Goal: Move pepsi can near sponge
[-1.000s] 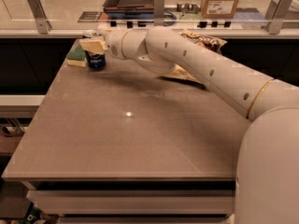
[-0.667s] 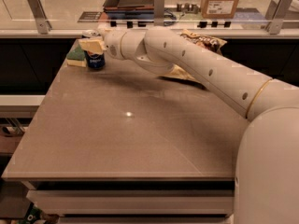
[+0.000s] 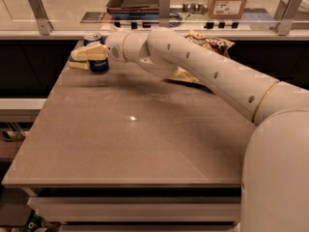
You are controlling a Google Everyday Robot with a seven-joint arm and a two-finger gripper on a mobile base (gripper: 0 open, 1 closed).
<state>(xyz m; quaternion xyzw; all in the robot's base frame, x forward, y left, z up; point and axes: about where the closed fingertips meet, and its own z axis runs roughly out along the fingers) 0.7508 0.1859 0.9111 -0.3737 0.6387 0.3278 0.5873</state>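
Since a second ago you have opened your gripper wide but hardly moved the arm: the arm (image 3: pixel 203 66) still reaches from the right across the back of the table (image 3: pixel 145 149), and the can and sponge sit where they did. Your gripper (image 3: pixel 90 52) is at the far left corner, laid against the front of the can (image 3: pixel 100 64). It is wide open, not clamped on the can. The can stands upright on the table, its silver top clear above the gripper. The sponge (image 3: pixel 77 63) lies just beside the can on its left, so close that you cannot tell whether they touch. A chip bag (image 3: pixel 212 41) lies behind the arm, well apart from both.
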